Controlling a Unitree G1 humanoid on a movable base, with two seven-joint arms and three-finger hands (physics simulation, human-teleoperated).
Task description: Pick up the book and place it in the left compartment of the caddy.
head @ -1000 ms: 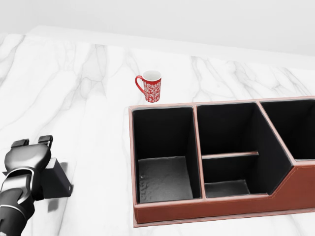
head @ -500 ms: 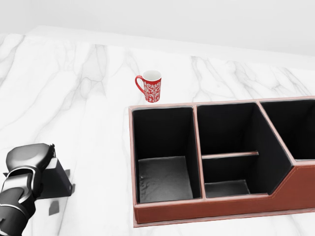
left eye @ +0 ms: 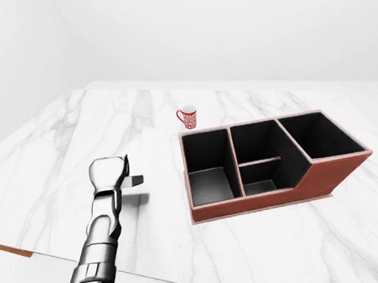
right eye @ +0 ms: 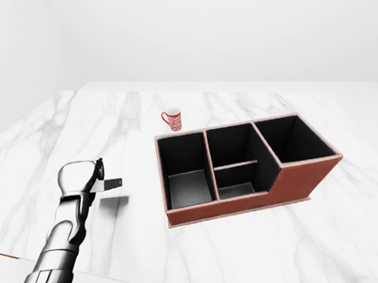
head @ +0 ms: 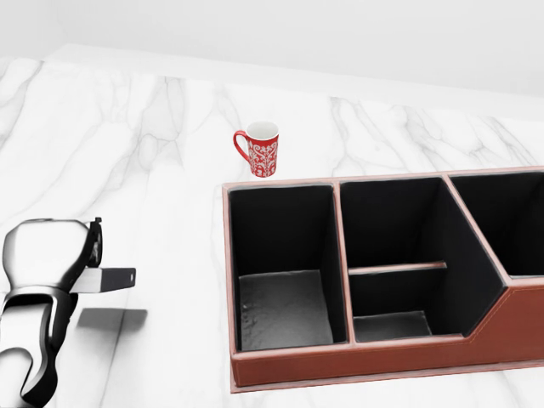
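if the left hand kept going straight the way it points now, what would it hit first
Probably nothing. The left hand, holding the book, points up the head view over bare marble; the mug and caddy sit off to the right, though depth is unclear.

Left robot hand (right eye: 84,177) gripping book (right eye: 107,185) above marble table (right eye: 269,242), left of caddy (right eye: 250,199), red mug (right eye: 172,120) beyond

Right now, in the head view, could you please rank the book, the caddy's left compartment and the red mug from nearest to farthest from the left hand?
1. The book, gripped in the left hand, sticking out to its right.
2. The caddy's left compartment, further right.
3. The red mug, up and right, above the caddy.
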